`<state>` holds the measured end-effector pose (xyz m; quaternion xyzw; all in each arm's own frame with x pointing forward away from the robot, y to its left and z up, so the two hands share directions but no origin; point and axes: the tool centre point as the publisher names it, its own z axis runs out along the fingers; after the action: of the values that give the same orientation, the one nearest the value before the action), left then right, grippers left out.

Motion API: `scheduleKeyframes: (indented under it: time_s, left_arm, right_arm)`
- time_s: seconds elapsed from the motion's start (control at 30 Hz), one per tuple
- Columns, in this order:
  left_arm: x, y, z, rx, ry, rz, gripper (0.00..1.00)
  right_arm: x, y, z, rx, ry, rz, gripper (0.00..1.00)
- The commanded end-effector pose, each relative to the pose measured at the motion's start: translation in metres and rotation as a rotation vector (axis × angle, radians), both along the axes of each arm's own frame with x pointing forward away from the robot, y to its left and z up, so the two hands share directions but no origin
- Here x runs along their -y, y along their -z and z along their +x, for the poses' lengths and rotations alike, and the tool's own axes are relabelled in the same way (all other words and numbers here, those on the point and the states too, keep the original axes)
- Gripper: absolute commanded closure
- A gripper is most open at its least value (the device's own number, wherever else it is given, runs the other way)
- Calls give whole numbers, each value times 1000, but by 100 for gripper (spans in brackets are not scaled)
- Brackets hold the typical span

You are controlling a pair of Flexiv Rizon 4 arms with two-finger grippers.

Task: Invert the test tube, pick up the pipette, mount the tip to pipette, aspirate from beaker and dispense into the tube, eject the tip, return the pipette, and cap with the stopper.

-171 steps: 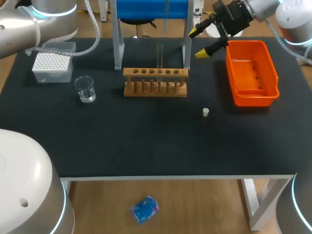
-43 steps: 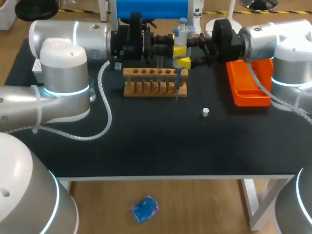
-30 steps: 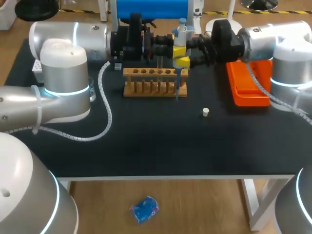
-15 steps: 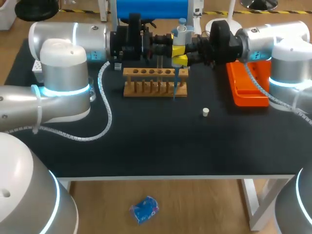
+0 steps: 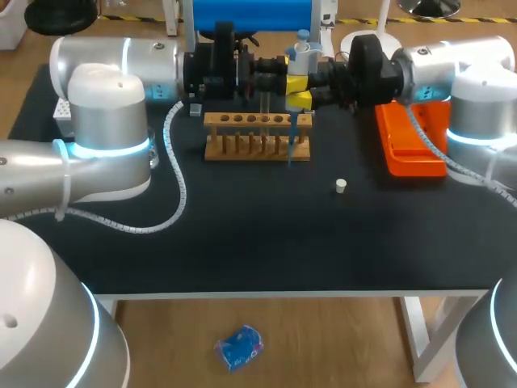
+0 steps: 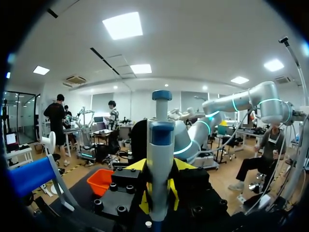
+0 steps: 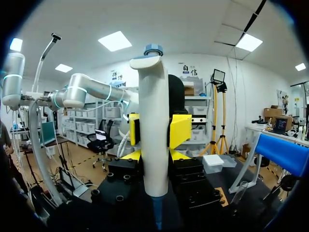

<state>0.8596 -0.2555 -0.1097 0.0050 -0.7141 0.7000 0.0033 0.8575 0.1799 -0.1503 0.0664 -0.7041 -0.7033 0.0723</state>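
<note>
The white pipette (image 5: 300, 55) with a blue knob hangs upright above the right end of the wooden rack (image 5: 257, 137), its blue tip pointing down in front of the rack. My left gripper (image 5: 283, 87) comes in from the left and my right gripper (image 5: 312, 89) from the right; both are shut on the pipette body. In the left wrist view the pipette (image 6: 161, 154) stands between the fingers of my left gripper (image 6: 161, 193). The right wrist view shows the pipette (image 7: 153, 121) clamped by the yellow tips of my right gripper (image 7: 155, 131). A glass test tube (image 5: 264, 90) stands upright in the rack. The white stopper (image 5: 341, 186) lies on the mat. My left arm hides the beaker.
An orange bin (image 5: 414, 149) sits at the right, partly under my right arm. The white tip box (image 5: 58, 109) peeks out behind my left arm. A blue-topped stand (image 5: 252, 14) rises behind the rack. A cable (image 5: 174, 182) trails over the mat at the left.
My right gripper has closed onto the pipette that the left gripper holds. The pipette and its tip shifted slightly to the left.
</note>
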Motion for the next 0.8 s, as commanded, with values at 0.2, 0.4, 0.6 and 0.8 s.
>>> scheduleKeyframes:
  time_s: [0.2, 0.4, 0.6, 0.8]
  left_arm:
    - [-7, -11, -2, 26, -52, -38, 0]
    - [-7, -11, -2, 26, -52, -38, 0]
    - [-7, -11, -2, 26, -52, -38, 0]
    - [-7, -11, -2, 26, -52, -38, 0]
  right_arm:
    - [5, 2, 3, -3, 1, -4, 100]
    - [27, 5, 2, -6, 25, 1, 100]
    - [58, 2, 3, -2, 56, 5, 100]
    - [90, -6, 5, 9, 80, -5, 100]
